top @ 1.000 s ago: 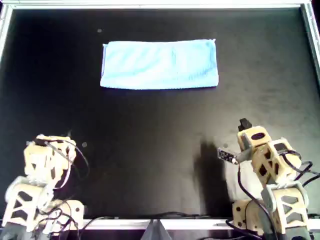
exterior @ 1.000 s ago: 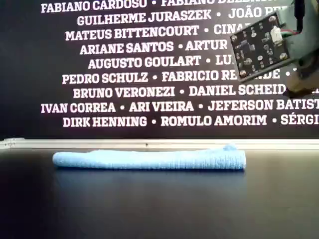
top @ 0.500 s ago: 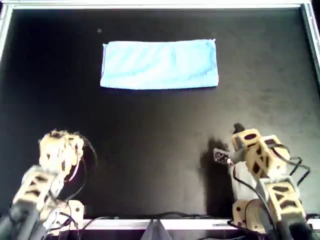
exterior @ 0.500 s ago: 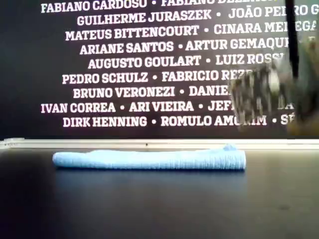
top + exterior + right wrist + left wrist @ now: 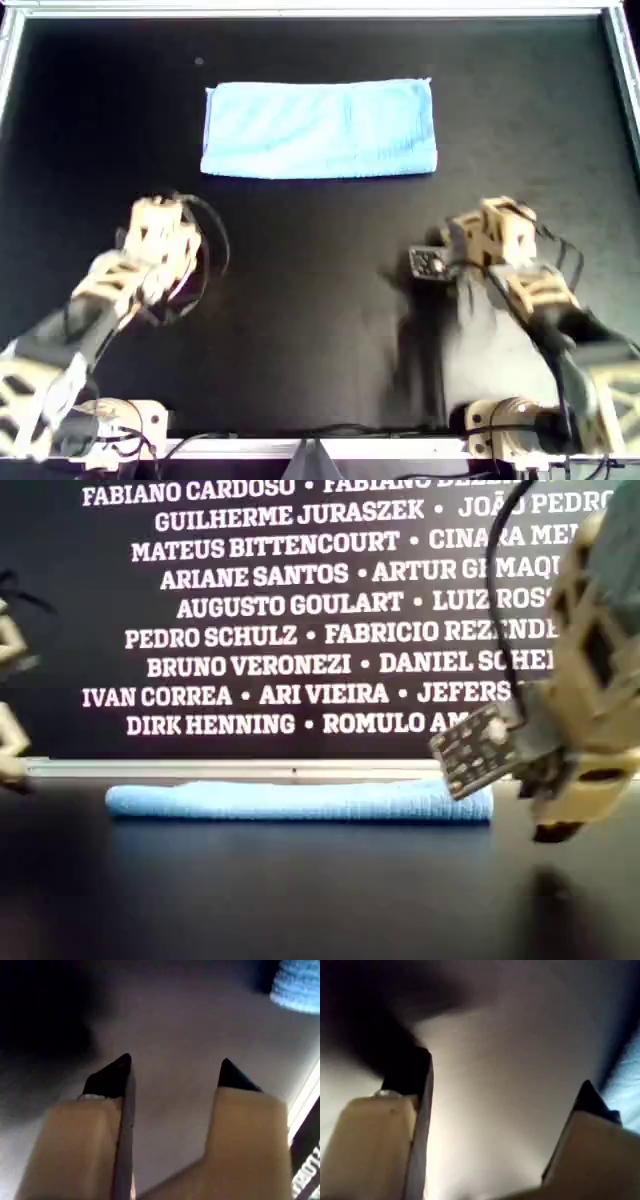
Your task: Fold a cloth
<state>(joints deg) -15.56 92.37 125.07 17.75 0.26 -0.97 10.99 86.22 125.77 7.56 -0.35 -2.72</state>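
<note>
Reaching farther over the desk point(image 5: 320, 300) than before, both arms near the unmoved folded cloth point(image 5: 318, 129); left fingers point(image 5: 410, 1075) and right fingers point(image 5: 112, 1077) spread, empty.

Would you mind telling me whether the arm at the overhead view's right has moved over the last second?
Yes. In the overhead view its gripper has advanced up the frame toward the cloth, which has not shifted, and it is still short of the cloth's near edge.
</note>
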